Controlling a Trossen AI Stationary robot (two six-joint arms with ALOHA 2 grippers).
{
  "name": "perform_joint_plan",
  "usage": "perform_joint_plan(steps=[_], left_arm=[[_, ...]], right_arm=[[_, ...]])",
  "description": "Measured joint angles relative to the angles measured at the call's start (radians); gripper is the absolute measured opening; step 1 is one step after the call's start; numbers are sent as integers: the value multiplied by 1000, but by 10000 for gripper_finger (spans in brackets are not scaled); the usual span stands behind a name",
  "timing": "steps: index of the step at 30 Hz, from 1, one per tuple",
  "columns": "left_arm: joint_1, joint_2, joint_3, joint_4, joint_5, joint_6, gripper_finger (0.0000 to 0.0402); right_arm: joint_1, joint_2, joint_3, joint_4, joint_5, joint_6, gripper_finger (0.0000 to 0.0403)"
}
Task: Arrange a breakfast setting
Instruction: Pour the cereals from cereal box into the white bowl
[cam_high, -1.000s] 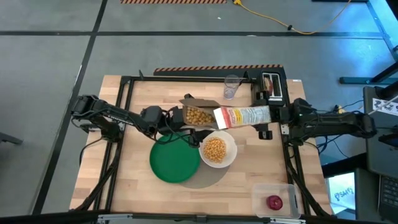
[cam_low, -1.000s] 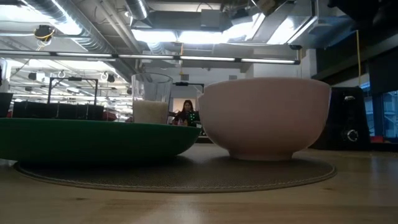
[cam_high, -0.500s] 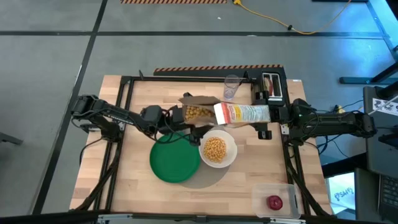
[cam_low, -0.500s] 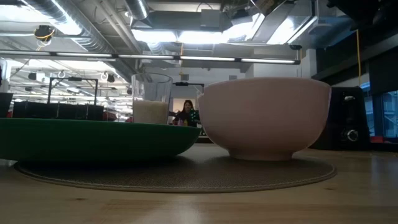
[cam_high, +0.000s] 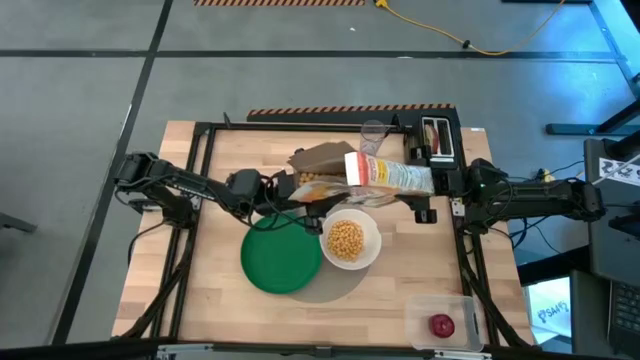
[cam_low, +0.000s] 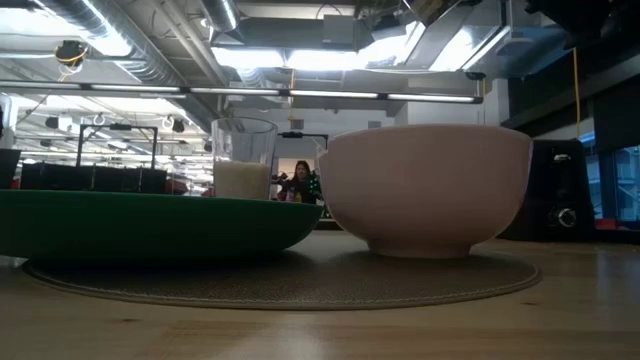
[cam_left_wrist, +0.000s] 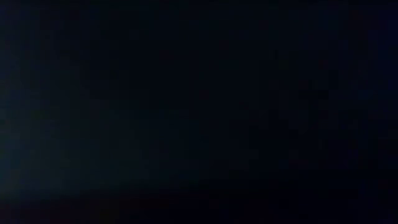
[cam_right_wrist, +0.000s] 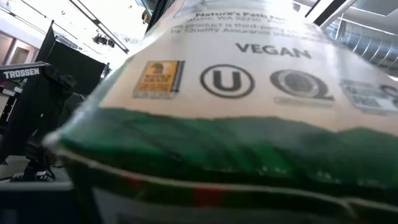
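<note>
The right gripper (cam_high: 436, 183) has its jaws clamped on a cereal box (cam_high: 388, 177), held on its side above the white bowl (cam_high: 350, 240) of cereal. That bowl sits on the grey mat (cam_high: 335, 285), just right of the green plate (cam_high: 280, 256). The left gripper (cam_high: 300, 192) is at the box's open flaps; its jaws are apart, but I cannot tell just how far or whether they are moving.

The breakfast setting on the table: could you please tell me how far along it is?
Done: the green plate and the white bowl, filled with cereal, sit on the grey mat; the milk glass stands behind. In hand: the right claw holds the cereal box tipped over, the left claw at its open end. Left: the apple lies in its clear container; no spoon or bagel is visible.
</note>
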Motion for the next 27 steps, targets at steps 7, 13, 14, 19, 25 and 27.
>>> perform_joint_plan(steps=[7,13,14,19,25,27], left_arm=[[-2,-24,0,-36,-68,23,212],[-3,-104,0,-172,-149,51,211],[-3,-120,0,-197,-167,52,211],[-3,-206,0,-339,-242,50,211],[1,-314,-1,-475,-308,23,211],[4,-346,-1,-506,-340,17,211]], right_arm=[[-2,-2,1,-14,4,-21,331],[-3,-14,2,-50,26,-38,365],[-3,-14,2,-62,26,-38,366],[-3,-15,2,-93,41,-73,366],[0,-17,2,-106,44,-94,365],[0,-17,2,-108,47,-98,365]])
